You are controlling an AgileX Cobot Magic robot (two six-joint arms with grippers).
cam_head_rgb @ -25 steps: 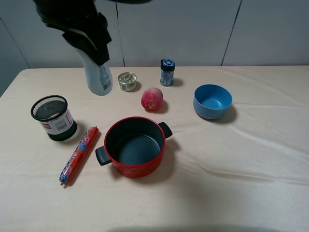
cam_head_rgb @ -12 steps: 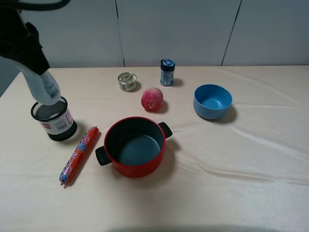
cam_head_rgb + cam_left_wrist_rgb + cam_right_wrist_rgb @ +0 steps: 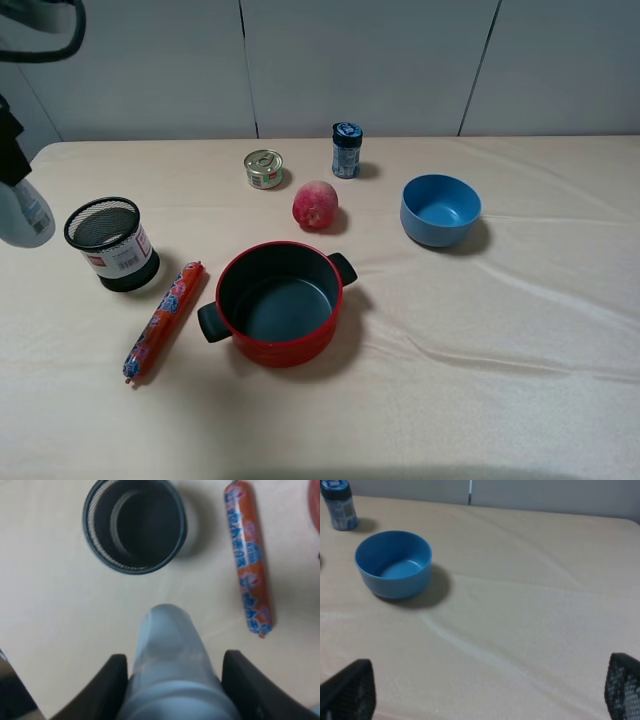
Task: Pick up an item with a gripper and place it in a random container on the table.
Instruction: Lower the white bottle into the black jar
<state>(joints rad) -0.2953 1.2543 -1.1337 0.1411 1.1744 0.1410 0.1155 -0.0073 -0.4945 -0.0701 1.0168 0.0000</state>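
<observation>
Bottle [image 3: 22, 212] hangs in the air at the far left of the high view, clamped between the fingers [image 3: 107, 690] of the left gripper [image 3: 175, 655], and we see it just left of the mesh cup [image 3: 110, 243], not over its mouth. On the cup's other side a sausage [image 3: 163, 320] lies on the bench [image 3: 480, 330]. We find the right gripper [image 3: 490, 659] with its fingers spread wide apart, over the bench near the blue bowl [image 3: 395, 562].

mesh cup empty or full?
Empty: mesh cup shows a bare bottom in left wrist view; bottle is outside it, in the left gripper.
</observation>
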